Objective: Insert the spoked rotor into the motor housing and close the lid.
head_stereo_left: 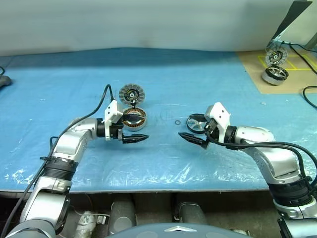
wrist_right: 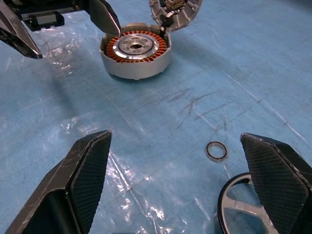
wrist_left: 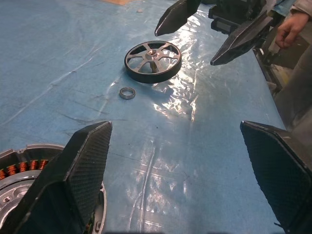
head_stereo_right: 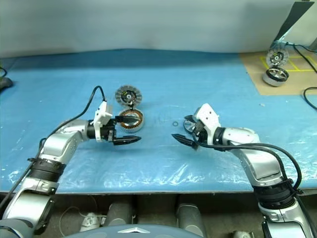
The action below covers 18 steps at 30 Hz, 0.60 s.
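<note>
The motor housing [head_stereo_left: 133,119] sits on the blue sheet with copper windings round its inside. Its lid [head_stereo_left: 131,93] leans tilted against the far rim, segmented face showing. My left gripper [head_stereo_left: 140,128] hangs open right beside the housing's near side, holding nothing. The spoked rotor [wrist_left: 152,61] lies flat to the right, and a small loose ring [head_stereo_left: 177,122] lies between it and the housing. My right gripper [head_stereo_left: 185,127] is open and empty just in front of the rotor. The right wrist view shows the housing [wrist_right: 136,51], lid [wrist_right: 175,9] and rotor edge [wrist_right: 243,209].
A second set of motor parts [head_stereo_left: 275,74] rests on a brown board at the far right back. Cables run along the right edge. A person's hand [wrist_left: 292,27] is beyond the table's right side. The table's front edge [head_stereo_left: 148,186] is close below both arms.
</note>
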### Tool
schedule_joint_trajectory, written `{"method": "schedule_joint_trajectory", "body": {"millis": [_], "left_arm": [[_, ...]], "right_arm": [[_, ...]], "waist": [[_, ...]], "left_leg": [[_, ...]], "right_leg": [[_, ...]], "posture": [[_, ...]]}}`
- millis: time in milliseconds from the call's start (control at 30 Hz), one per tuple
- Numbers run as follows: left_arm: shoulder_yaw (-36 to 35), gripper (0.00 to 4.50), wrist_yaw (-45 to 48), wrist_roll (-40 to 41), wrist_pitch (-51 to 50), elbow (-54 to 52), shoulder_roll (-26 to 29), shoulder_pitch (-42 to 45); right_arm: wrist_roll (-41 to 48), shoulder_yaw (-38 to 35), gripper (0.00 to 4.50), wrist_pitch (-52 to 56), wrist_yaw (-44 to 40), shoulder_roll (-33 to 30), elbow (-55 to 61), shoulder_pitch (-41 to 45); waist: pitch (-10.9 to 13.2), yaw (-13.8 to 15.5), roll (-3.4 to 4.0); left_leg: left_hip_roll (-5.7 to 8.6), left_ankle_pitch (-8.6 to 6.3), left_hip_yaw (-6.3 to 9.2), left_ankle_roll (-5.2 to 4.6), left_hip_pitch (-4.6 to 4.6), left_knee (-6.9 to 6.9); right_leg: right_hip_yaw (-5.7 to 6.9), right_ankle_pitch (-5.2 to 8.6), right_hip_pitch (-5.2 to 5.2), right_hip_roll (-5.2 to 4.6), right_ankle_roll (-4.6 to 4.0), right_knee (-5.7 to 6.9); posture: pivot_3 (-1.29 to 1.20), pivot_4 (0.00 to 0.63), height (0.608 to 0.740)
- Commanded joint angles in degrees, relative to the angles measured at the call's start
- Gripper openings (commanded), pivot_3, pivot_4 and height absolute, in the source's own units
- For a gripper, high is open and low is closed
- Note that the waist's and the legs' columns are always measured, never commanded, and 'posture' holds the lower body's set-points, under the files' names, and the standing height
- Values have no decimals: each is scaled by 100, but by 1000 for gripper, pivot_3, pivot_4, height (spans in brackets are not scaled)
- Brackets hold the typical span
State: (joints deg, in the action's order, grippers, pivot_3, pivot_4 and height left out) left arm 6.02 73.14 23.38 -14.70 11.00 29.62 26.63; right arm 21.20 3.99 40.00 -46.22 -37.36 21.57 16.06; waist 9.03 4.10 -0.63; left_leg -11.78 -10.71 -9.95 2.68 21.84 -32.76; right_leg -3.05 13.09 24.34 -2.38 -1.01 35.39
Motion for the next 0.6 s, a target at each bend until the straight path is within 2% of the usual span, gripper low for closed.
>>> {"method": "schedule_joint_trajectory", "body": {"millis": [33,600], "left_arm": [[-35,4483,51,-4,172,-31,-67,140],[-73,4483,23,-23,102,-79,-94,125]], "right_arm": [[140,-32,4500,9,-105,-87,256,112],[60,-22,4500,-57,17,-75,272,56]], "waist": [[0,8,0],[0,11,0]], "left_leg": [[0,0,0,0,0,0],[-1,0,0,0,1,0]], "right_leg": [[0,0,0,0,0,0],[2,2,0,0,-3,0]], "posture": [[0,150,740],[0,150,740]]}}
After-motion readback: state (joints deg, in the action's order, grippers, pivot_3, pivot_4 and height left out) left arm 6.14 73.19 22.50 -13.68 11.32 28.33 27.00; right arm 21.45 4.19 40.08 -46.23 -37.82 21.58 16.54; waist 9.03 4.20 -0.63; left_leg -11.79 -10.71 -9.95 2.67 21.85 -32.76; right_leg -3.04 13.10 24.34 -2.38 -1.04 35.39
